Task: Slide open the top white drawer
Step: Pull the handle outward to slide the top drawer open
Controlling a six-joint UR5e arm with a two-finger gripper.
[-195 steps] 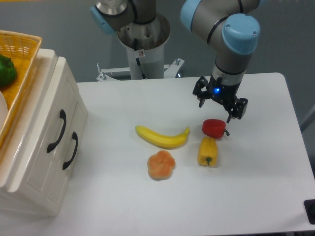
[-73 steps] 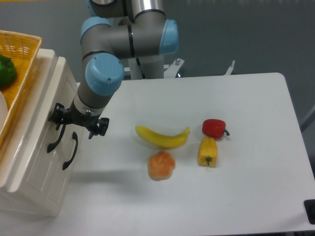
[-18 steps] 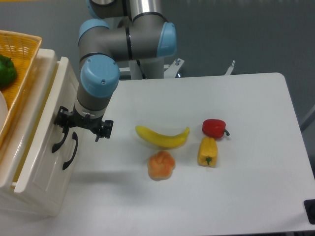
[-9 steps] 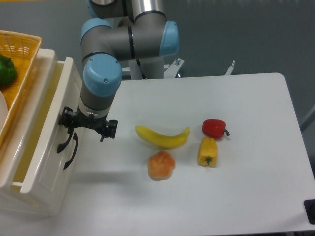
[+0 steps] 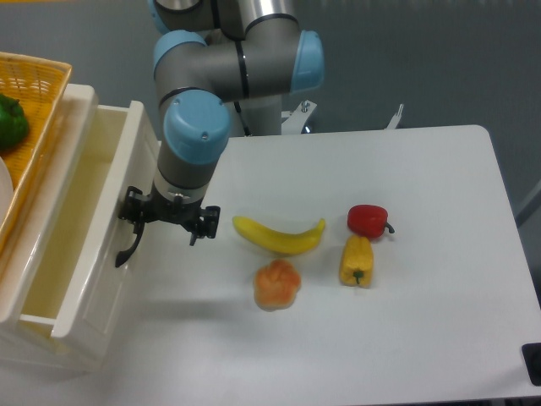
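the top white drawer (image 5: 80, 245), a deep glossy cream-white box with a panelled front and one curved black handle (image 5: 129, 241), is seen at the left edge of the white table (image 5: 423, 338), drawn well out of its cabinet so that its pale, bare interior is exposed from above. its long axis runs from far to near along the left of the scene, and its front panel faces right, toward the black two-finger gripper (image 5: 167, 222). the gripper is held just to the right of that front, with its left finger at the handle; whether the fingers are clamped on the handle or merely hooked behind it cannot be told from this view. any further opening is judged to call for a pull to the right, square to the front. the lower drawer is hidden beneath. a yellow wicker basket (image 5: 38, 97) sits on the cabinet top at the far left.
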